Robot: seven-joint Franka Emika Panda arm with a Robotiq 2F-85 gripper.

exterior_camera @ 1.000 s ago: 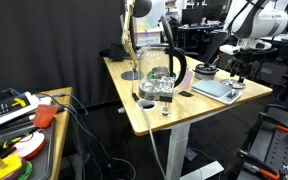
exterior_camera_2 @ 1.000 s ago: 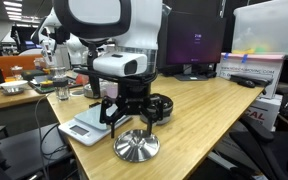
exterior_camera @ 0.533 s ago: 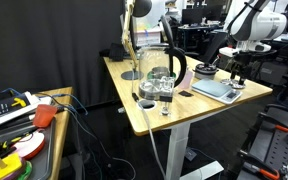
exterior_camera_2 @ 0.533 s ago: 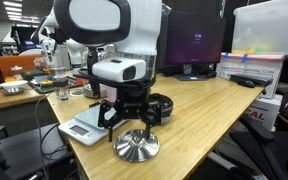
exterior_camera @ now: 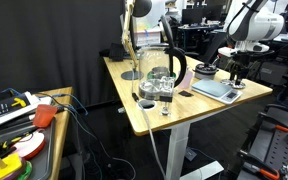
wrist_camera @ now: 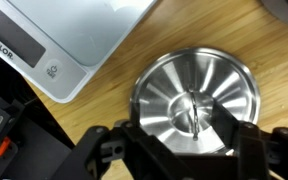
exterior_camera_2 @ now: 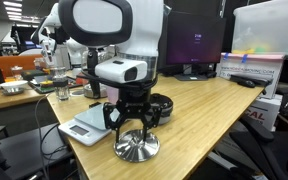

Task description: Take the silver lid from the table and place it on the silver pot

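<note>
The silver lid (wrist_camera: 195, 100) lies flat on the wooden table, shiny and round with a thin handle across its middle. It also shows in an exterior view (exterior_camera_2: 137, 147) near the table's front corner. My gripper (wrist_camera: 181, 137) hangs straight above it, open, with one finger on each side of the lid's handle. In an exterior view my gripper (exterior_camera_2: 130, 128) is just above the lid. The glass kettle (exterior_camera: 160, 76) with its black curved handle stands at the far end of the table, well away from my gripper (exterior_camera: 239, 72).
A grey kitchen scale (wrist_camera: 72, 35) lies next to the lid and also shows in both exterior views (exterior_camera_2: 84, 127) (exterior_camera: 217, 88). A dark round object (exterior_camera_2: 158, 104) sits behind the gripper. A lamp with a round base (exterior_camera: 131, 74) and a small pink cup (exterior_camera: 146, 102) stand near the kettle.
My gripper has come down a little closer to the lid, still open. The lid and the kettle have not moved.
</note>
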